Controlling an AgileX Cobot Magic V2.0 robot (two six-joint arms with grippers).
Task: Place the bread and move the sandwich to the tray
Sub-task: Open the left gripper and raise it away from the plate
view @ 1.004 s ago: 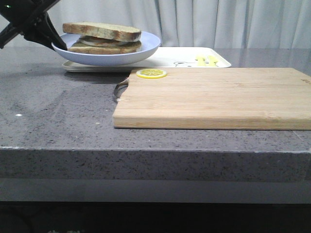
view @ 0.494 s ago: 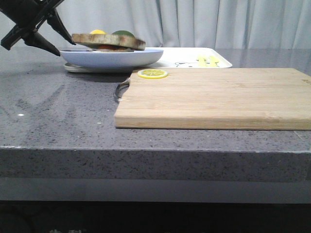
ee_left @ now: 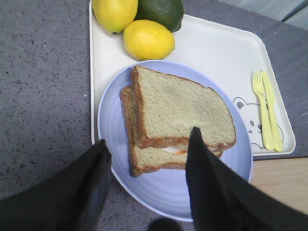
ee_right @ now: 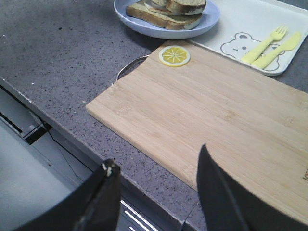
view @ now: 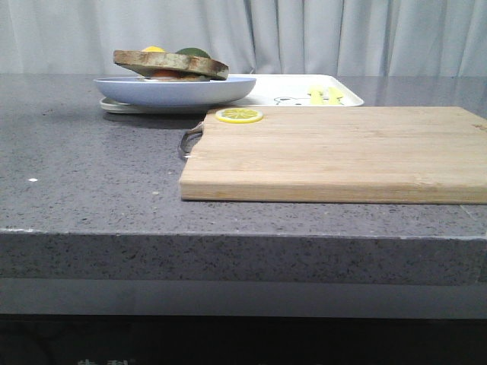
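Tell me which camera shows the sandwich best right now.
The left wrist view: it looks straight down on the sandwich, both slices visible on the blue plate, on the tray. The front view shows only its edge, low and distant; the right wrist view catches it small, partly cropped.

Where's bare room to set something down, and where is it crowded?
The cutting board is bare apart from the lemon slice at its corner. On the tray, the patch between plate and cutlery is free; its fruit end is crowded.
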